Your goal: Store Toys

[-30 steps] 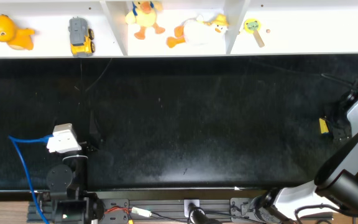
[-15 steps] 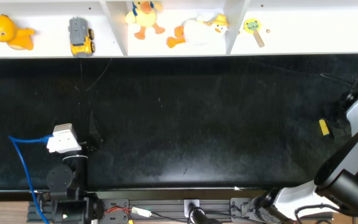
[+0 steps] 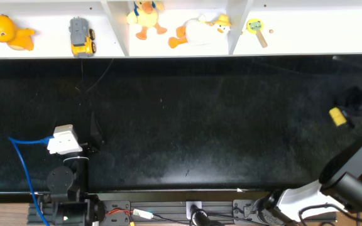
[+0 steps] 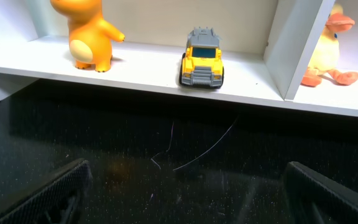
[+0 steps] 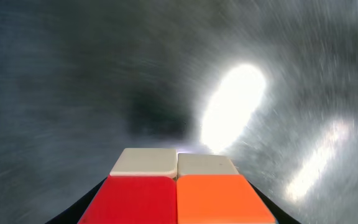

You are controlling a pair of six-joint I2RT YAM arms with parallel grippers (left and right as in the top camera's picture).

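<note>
My right gripper (image 3: 344, 112) sits at the table's far right edge, shut on a colour-tiled puzzle cube (image 5: 178, 186); red, orange and white tiles face the wrist camera, and a yellow face (image 3: 337, 116) shows from above. The black table blurs beneath it. My left gripper (image 4: 185, 186) is open and holds nothing, low near the front left of the table and facing the white shelf (image 4: 241, 87). On that shelf stand an orange toy figure (image 4: 89, 34), a yellow truck (image 4: 202, 59) and a yellow duck plush (image 4: 331, 53).
The shelf (image 3: 168, 50) runs along the table's back edge with dividers; it also holds a white duck plush (image 3: 200, 30) and a green rattle (image 3: 256, 28). A blue cable (image 3: 24, 157) lies by the left arm's base. The black table (image 3: 200, 125) stretches between the arms.
The right gripper has risen with the cube and shifted toward the right edge; the cube's yellow face shows higher in the top view. The left arm is still.
</note>
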